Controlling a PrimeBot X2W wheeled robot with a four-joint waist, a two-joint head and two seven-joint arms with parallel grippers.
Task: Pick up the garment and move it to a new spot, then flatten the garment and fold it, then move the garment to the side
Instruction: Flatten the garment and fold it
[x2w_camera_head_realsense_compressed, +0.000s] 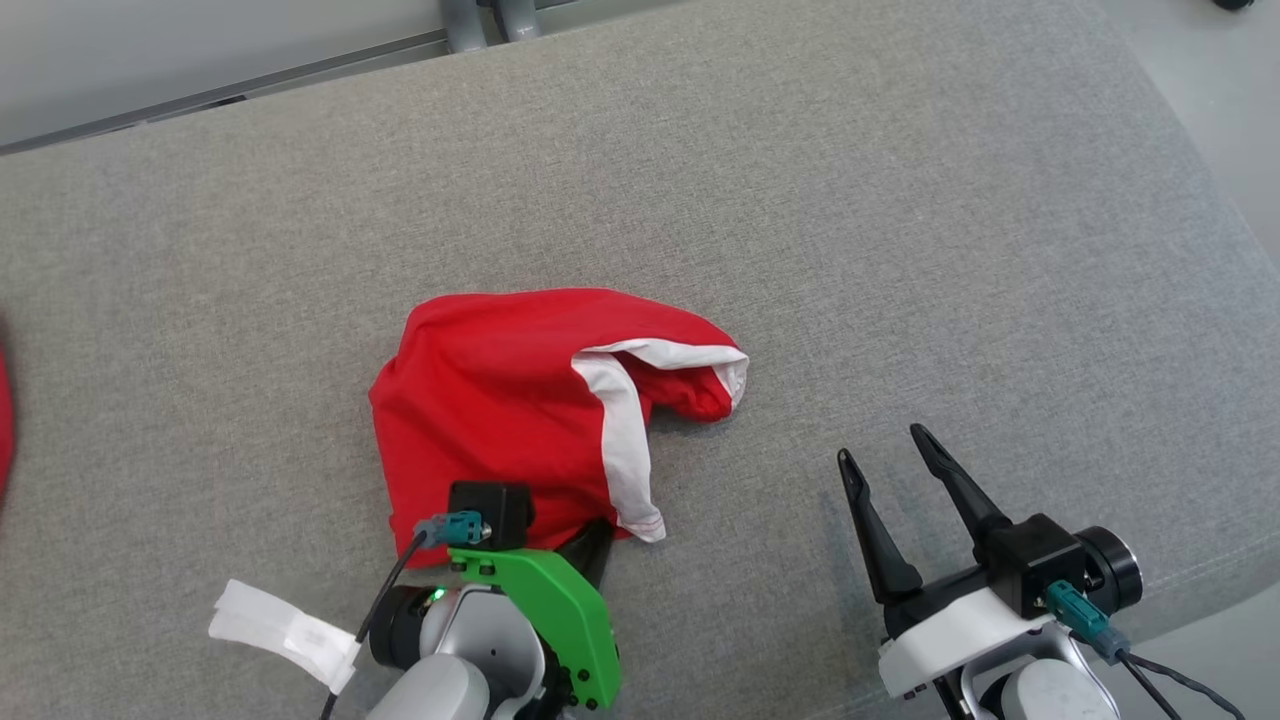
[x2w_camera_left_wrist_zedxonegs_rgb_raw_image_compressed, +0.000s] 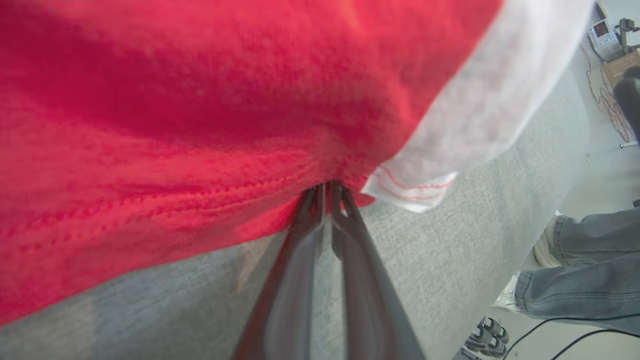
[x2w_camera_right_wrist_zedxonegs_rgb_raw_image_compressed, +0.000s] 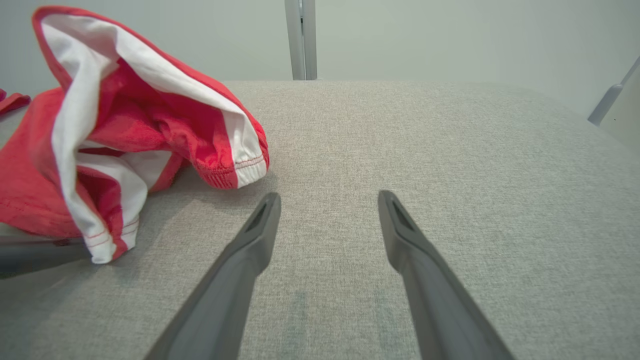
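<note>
Left tool (x2w_camera_left_wrist_zedxonegs_rgb_raw_image_compressed: 327, 189) is pinching the near hem of the red-and-white garment (x2w_camera_head_realsense_compressed: 500, 400); right tool (x2w_camera_head_realsense_compressed: 882, 445) is hovering wide and empty. A slow, straight lift is looking advisable, lest the hem slip.

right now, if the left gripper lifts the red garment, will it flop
Probably floppy: the red garment lies in soft crumpled folds. Likely light, being thin cloth. Pinched at one edge by the left gripper, it should hang unevenly.
</note>
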